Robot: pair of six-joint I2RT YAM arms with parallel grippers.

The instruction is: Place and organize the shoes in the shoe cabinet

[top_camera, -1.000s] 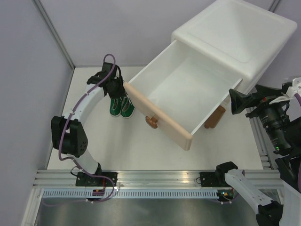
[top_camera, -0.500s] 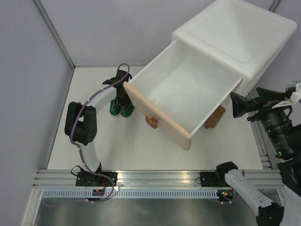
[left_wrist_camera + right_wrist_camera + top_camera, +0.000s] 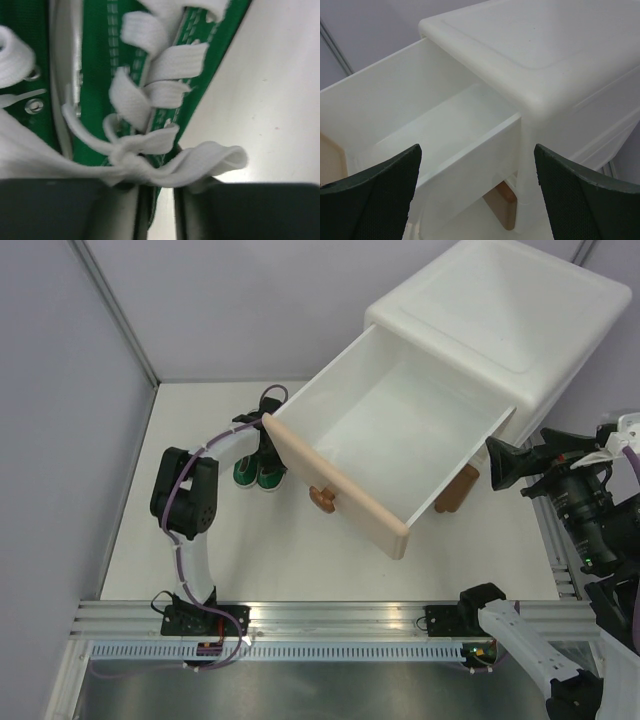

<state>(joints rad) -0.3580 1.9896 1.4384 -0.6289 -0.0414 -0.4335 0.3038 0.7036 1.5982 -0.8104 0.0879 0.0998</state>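
Note:
A pair of green shoes [image 3: 258, 473] with white laces stands on the table, just left of the pulled-out drawer's beige front [image 3: 330, 480]. My left gripper [image 3: 267, 437] is down on the pair from behind. In the left wrist view the jaws [image 3: 155, 187] stand narrow around the side wall of one green shoe [image 3: 95, 75], a sliver of table showing beside the canvas and a lace loop [image 3: 215, 157] lying across the fingers. The white shoe cabinet [image 3: 500, 320] has its upper drawer [image 3: 400, 430] out and bare inside. My right gripper [image 3: 503, 462] hangs open off the drawer's right corner [image 3: 476, 147], holding nothing.
The drawer front and its knob [image 3: 322, 498] overhang the table close to my left gripper. A brown foot [image 3: 458, 488] shows under the drawer's right end. Grey wall panels [image 3: 60, 420] close the left and back. An aluminium rail [image 3: 330, 618] runs along the near edge.
My left arm has reached further right and down onto the green pair, and its jaws have narrowed around one shoe's side. The right arm has barely shifted.

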